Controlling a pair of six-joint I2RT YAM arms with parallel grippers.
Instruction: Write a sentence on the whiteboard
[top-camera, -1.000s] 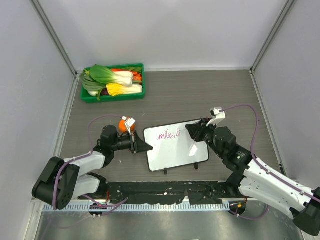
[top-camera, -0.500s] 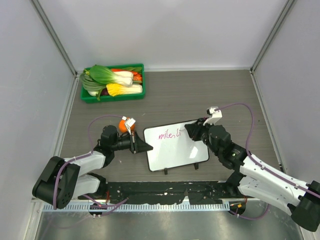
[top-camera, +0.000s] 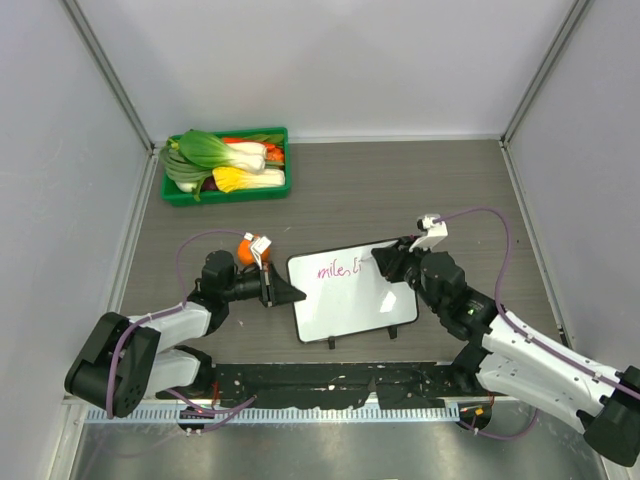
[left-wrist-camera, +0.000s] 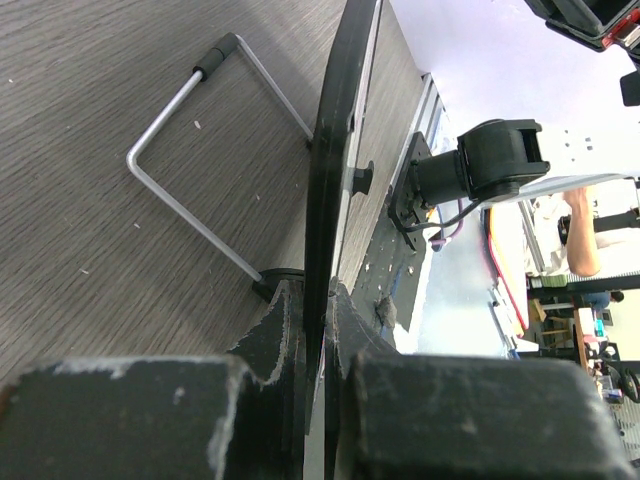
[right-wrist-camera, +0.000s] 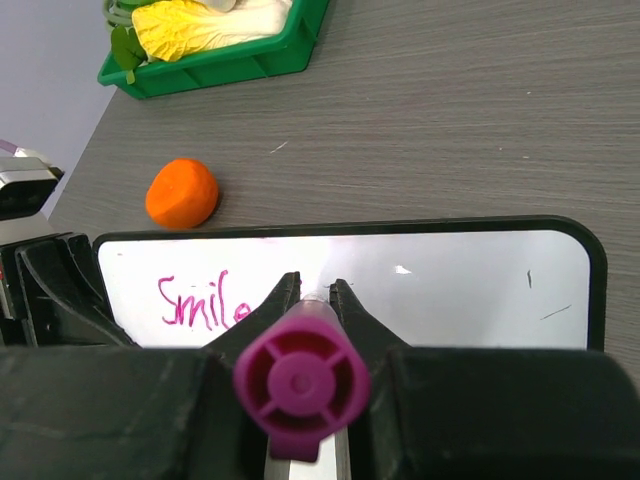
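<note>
The whiteboard lies at the middle of the table, white with a black frame. My left gripper is shut on its left edge; in the left wrist view the board's black edge runs between my jaws. The sentence is magenta script along the board's upper left, reading "Smile" in the right wrist view. My right gripper is shut on a magenta marker, tip down over the board just right of the writing. The tip is hidden by the fingers.
An orange sits just left of the board's far corner, beside my left wrist. A green tray of vegetables stands at the back left. A wire stand lies under the board.
My right gripper has shifted slightly left with the marker over the board's top line. The left gripper and the board have not moved.
</note>
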